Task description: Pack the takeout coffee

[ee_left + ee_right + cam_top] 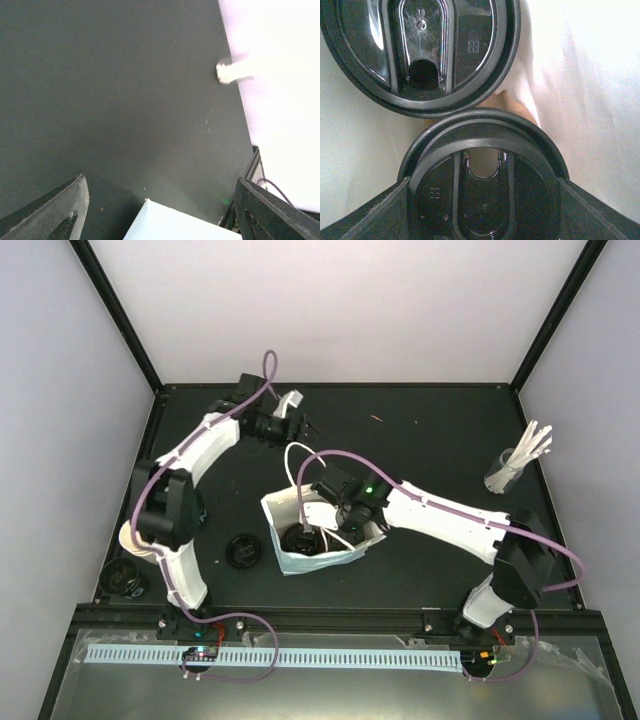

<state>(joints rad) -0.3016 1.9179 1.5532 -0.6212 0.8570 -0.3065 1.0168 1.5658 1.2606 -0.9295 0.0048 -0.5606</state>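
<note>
- Cups first: two lidded ones stand side by side down inside the bag. That's the near cup and the far cup, rims all but touching, with a sliver of brown carrier showing between them.
- Right gripper is down in the bag mouth, looking straight onto the lids. Its fingers stand one on each side of the near cup's lid, right at the rim. Clamped on it, or merely straddling it? Can't tell from these views.
- Here's the relation that matters: the near cup sits dead centre between those fingers. It's upright, so its axis runs along the gripper's own line of approach. The far cup lies ahead and to the left, beyond the fingertips.
- My read is that the next move wants a straight lift out of the bag. Any drift forward risks knocking the far cup.
- Left gripper is off toward the far edge of the table, apart from the bag. Its fingers are spread wide and grasp nothing.
- A third lid lies on the table just left of the bag. Whether there's a cup under it, I can't say. It's on the left arm's side, so that arm looks the nearer one for it.
</note>
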